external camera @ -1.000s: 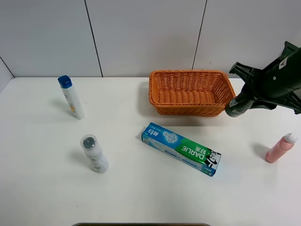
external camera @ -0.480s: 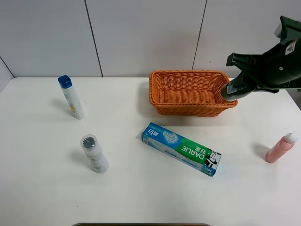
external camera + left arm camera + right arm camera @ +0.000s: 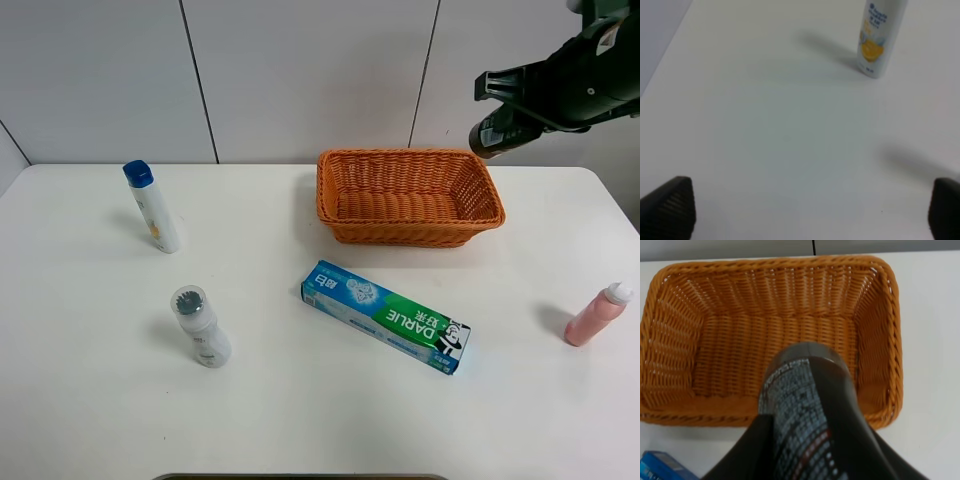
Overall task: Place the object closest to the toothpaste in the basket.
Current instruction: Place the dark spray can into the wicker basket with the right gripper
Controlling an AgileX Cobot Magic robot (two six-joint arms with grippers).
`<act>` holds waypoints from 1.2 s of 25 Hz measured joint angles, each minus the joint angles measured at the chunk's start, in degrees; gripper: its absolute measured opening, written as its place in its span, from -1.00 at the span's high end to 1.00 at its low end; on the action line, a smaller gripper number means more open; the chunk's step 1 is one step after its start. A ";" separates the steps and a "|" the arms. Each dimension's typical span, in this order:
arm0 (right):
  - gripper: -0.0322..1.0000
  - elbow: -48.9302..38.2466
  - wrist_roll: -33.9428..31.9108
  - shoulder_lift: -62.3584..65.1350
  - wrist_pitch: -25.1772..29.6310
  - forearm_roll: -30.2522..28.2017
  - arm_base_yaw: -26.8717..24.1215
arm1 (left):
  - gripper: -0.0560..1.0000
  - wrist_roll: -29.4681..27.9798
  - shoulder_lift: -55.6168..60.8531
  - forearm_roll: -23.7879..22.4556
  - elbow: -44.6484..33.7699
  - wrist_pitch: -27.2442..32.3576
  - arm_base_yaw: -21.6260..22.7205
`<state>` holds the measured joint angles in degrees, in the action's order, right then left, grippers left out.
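Right gripper (image 3: 515, 100): closed on the dark bottle (image 3: 491, 135), held in the air clear of the tabletop (image 3: 100, 400). In the high view the bottle shows up by the basket's (image 3: 400, 153) right rear corner, against the wall. The right wrist view looks down along the bottle (image 3: 807, 405) into the basket (image 3: 675, 340), its end over the basket floor. The bottle does not touch the basket.

Left gripper (image 3: 807, 207): jaws spread wide, nothing between them, over bare tabletop near the blue-capped bottle (image 3: 880, 35).

Toothpaste (image 3: 386, 315): boxed, lying flat and slantwise in front of the basket, apart from it.

Others on the tabletop:
- blue-capped bottle (image 3: 152, 207), upright, far left
- grey-capped bottle (image 3: 200, 325), left front
- pink bottle (image 3: 597, 314), right edge, well apart from the toothpaste
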<state>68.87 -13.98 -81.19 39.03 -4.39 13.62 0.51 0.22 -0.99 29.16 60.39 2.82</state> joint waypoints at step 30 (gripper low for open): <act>0.25 16.07 9.91 -31.62 -6.05 4.39 1.97 | -0.88 0.00 0.00 0.00 0.00 0.00 0.00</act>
<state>84.94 -4.07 -112.81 32.98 0.00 15.59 0.51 0.22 -0.99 29.16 60.39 2.82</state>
